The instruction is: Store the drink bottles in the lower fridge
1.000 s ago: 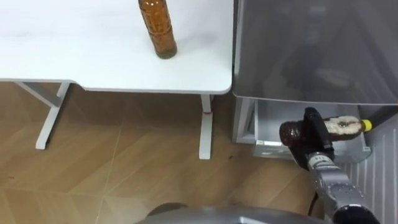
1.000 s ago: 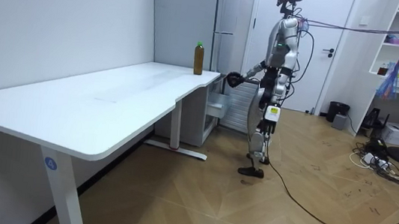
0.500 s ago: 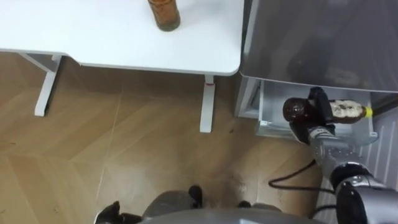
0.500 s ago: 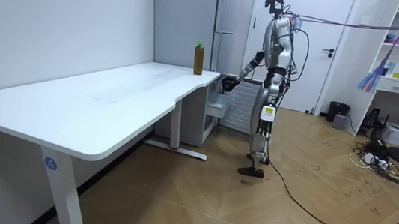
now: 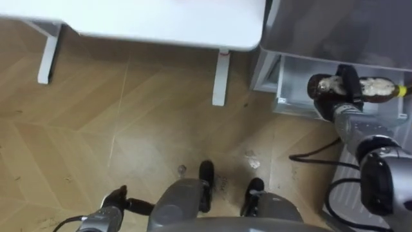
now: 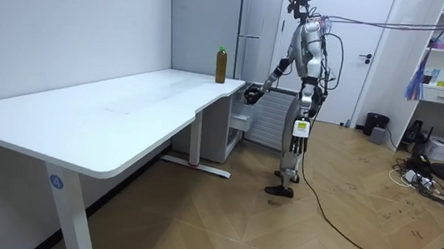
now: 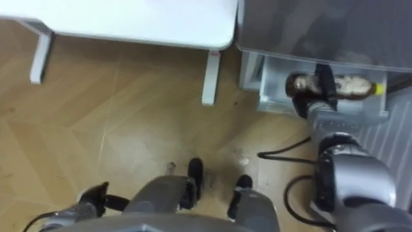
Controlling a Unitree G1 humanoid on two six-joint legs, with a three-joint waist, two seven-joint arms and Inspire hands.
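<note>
Right hand [image 5: 351, 82] sits at the right edge, in the upper third of the left eye view, fingers curled round the middle of the bottle [image 5: 378, 89]. The bottle lies horizontal, long axis left-right across the frame, yellow cap toward the right edge and dark base toward the left. It is over the open lower fridge compartment [image 5: 293, 69], just below the grey upper door [image 5: 341, 26]. Can't tell if it touches the compartment floor. The compartment's front rim is just below the bottle base.

Table [image 5: 161, 19] corner and leg [image 5: 221, 77] are just left of the compartment, with a narrow gap between. Wood floor [image 5: 148, 129] is open at centre frame.

Left hand [image 5: 114, 198] is low at lower left; its fingers are open.

Room view: second bottle [image 6: 221, 64] stands upright on the table's far corner, near the fridge.
</note>
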